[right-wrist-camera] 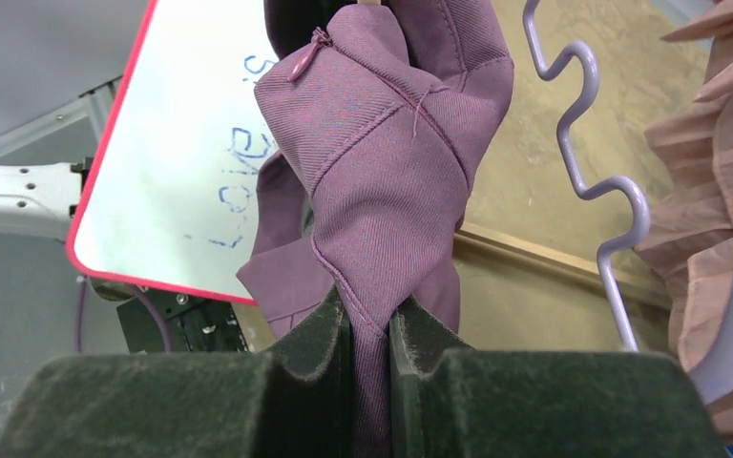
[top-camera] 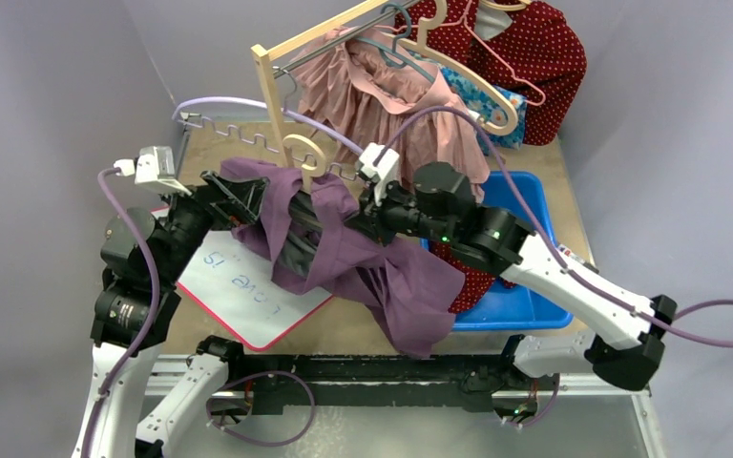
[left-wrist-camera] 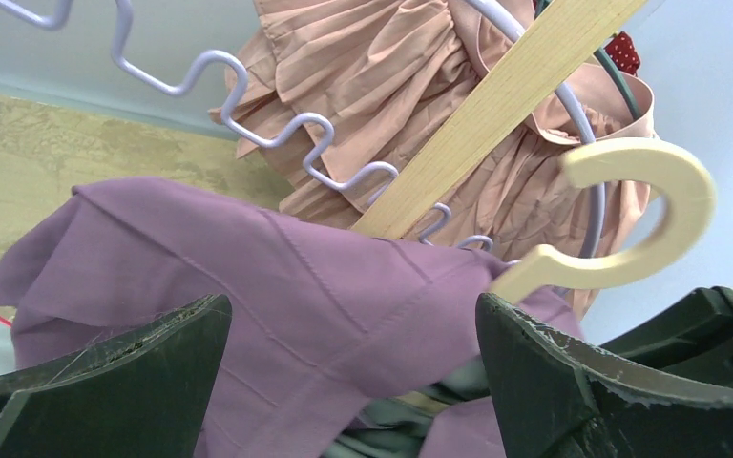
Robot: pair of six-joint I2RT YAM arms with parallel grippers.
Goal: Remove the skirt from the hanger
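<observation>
Skirt [top-camera: 391, 277], top view: one purple piece, draped in the air between left arm [top-camera: 138, 277] and right arm [top-camera: 573, 286], above the surface [top-camera: 344, 324] and partly over the single whiteboard [top-camera: 248, 286]. One cream hanger hook [top-camera: 307, 153] pokes up out of the cloth, so I'd call the skirt not yet off. Behind it are one wooden rack [top-camera: 272, 91], one pink pleated garment [top-camera: 382, 95], at least two red dotted garments [top-camera: 544, 57], one wavy wire hanger [top-camera: 239, 134] and one blue bin [top-camera: 534, 310]. The rack's own hangers overlap too much for a firm count. Left wrist view: left gripper [left-wrist-camera: 353, 315] is spread wide and holds nothing. Its two fingers sit either side of the skirt, with the hanger hook just past the right-hand one. My guess is it's staged to steady the hanger while the other arm pulls. Right wrist view: right gripper [right-wrist-camera: 370, 329] is clenched on one bunched fold of skirt, and the cloth rises twisted and snug from the pads. That reads as a pull grip for dragging fabric off the hanger. Whiteboard sits behind, wavy wire hanger to the right.
</observation>
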